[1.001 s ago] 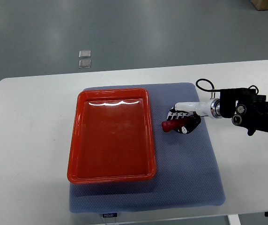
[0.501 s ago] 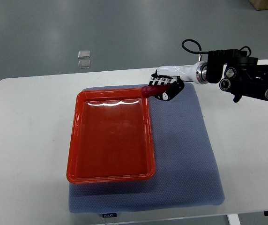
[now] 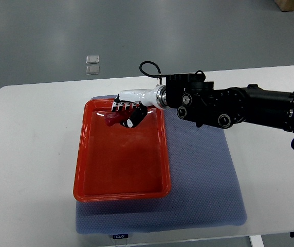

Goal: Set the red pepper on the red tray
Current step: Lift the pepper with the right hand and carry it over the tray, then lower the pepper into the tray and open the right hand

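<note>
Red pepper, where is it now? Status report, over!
Right hand shut on small red pepper, over far end of red plastic tray. Pepper not yet released. Left hand out of view. Nothing in the way.

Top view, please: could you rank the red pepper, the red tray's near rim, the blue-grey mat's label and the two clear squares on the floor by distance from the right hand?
1. Red pepper, grasped in the right hand.
2. Two clear squares, on the floor beyond the table.
3. Red plastic tray's near rim, towards the robot.
4. White label on the blue-grey mat's near edge.

Right hand (image 3: 127, 109) extended, fingers curled
</note>
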